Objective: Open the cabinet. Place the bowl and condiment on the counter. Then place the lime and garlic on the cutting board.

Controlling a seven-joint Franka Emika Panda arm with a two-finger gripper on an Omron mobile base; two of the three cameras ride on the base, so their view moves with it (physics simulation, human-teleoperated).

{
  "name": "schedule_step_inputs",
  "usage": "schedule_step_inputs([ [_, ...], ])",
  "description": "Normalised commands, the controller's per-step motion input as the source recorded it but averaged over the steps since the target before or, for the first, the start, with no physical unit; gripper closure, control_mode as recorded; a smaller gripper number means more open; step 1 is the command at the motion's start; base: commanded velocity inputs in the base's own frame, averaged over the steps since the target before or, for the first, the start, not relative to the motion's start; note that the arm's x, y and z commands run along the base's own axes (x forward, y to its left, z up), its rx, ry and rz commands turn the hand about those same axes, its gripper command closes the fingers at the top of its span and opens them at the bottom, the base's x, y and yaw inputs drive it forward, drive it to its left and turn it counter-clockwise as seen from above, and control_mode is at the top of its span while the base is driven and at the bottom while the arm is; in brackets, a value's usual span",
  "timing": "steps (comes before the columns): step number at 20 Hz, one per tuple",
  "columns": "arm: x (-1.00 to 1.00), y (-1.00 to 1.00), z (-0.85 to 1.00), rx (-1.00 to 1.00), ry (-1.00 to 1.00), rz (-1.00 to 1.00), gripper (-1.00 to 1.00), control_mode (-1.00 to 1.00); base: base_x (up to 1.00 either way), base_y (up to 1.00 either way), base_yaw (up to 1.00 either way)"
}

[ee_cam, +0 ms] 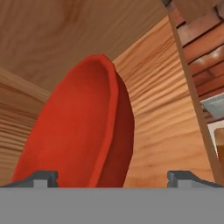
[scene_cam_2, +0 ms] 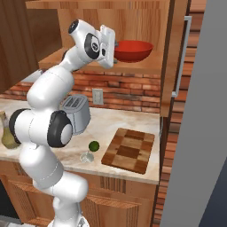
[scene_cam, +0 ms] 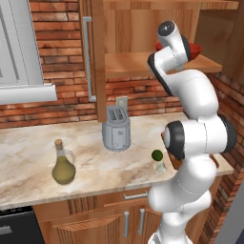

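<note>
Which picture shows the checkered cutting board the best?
The right base view is best: the whole cutting board lies in plain sight on the counter, with the lime to its left. In the left base view the robot's arm covers nearly all of it. The hand view looks at the red bowl instead.

cabinet (scene_cam_2: 170, 53): on the wall above the counter (scene_cam: 28, 152), doors swung open.
bowl (scene_cam_2: 133, 50): on the cabinet's lower shelf, gripper (scene_cam_2: 116, 44) just at its rim.
condiment (scene_cam: 63, 164): on the counter, left of the toaster (scene_cam: 116, 128).
toaster: at the back, below the cabinet.
lime (scene_cam_2: 94, 146): near the counter's front edge, left of the cutting board (scene_cam_2: 129, 150).
garlic (scene_cam_2: 87, 156): just before the lime, touching or nearly so.
</note>
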Motion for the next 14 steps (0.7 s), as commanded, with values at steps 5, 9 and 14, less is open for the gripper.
schedule_step_inputs([
  [5, 0.17, -0.11, -0.11, 0.00, 0.00, 0.00, -1.00, -1.00, 0.00, 0.00, 0.00],
  [9, 0.20, -0.05, -0.10, 0.00, 0.00, 0.00, -1.00, -1.00, 0.00, 0.00, 0.00],
  [14, 0.19, -0.03, -0.07, 0.00, 0.00, 0.00, -1.00, -1.00, 0.00, 0.00, 0.00],
])
